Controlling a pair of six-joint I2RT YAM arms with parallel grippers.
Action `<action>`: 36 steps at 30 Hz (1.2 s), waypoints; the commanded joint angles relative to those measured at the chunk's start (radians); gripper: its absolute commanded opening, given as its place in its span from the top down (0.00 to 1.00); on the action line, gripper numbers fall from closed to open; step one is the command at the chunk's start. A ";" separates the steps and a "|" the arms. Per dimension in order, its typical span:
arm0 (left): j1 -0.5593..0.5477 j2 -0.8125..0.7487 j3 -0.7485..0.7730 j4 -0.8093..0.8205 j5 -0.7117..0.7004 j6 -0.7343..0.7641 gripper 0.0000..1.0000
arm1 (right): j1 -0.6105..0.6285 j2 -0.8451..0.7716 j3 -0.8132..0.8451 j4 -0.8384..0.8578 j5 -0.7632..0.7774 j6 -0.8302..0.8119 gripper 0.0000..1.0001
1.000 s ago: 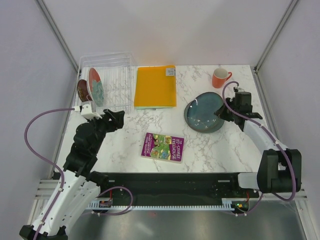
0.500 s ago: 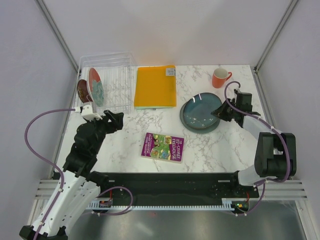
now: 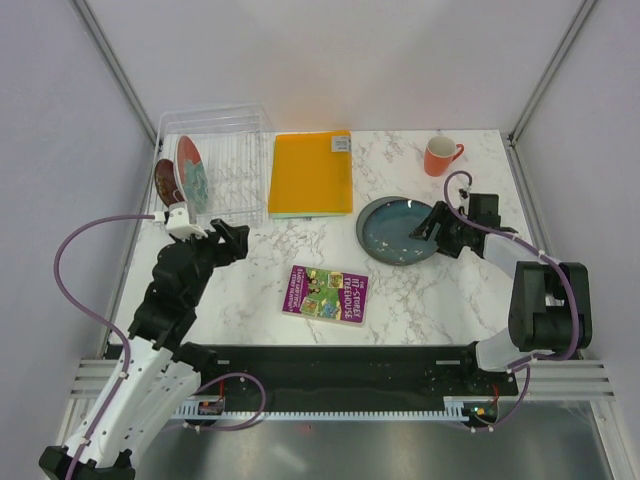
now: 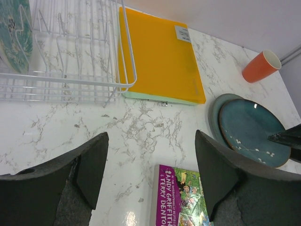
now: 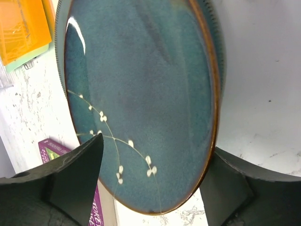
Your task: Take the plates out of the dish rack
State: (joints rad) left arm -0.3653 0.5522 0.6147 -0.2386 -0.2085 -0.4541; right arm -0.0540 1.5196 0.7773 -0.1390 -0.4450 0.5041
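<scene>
Glossy glazed teal plate [image 5: 141,94], clear plastic dish rack [image 3: 215,111] with metal wire, smooth marble-patterned table [image 3: 250,275].

Lab booth, white walls [image 3: 330,60] (aluminium posts [image 3: 116,62])

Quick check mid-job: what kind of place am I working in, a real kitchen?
Probably a lab test cell, not a kitchen: a marble-patterned table boxed in by plain white walls and metal framing, with mixed props: a dish rack, an orange folder and a children's book.
</scene>
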 commanded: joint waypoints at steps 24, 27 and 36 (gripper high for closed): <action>0.002 0.052 0.003 0.013 -0.038 0.029 0.20 | 0.108 -0.004 0.181 -0.281 0.296 -0.182 0.12; 0.002 0.066 0.007 0.013 -0.040 0.034 0.20 | 0.134 0.016 0.195 -0.278 0.298 -0.182 0.12; 0.003 0.074 0.000 0.016 -0.060 0.052 0.19 | 0.141 0.004 0.165 -0.234 0.261 -0.187 0.12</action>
State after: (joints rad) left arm -0.3653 0.6243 0.6079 -0.2386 -0.2295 -0.4538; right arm 0.0814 1.5406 0.9367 -0.4183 -0.1589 0.3317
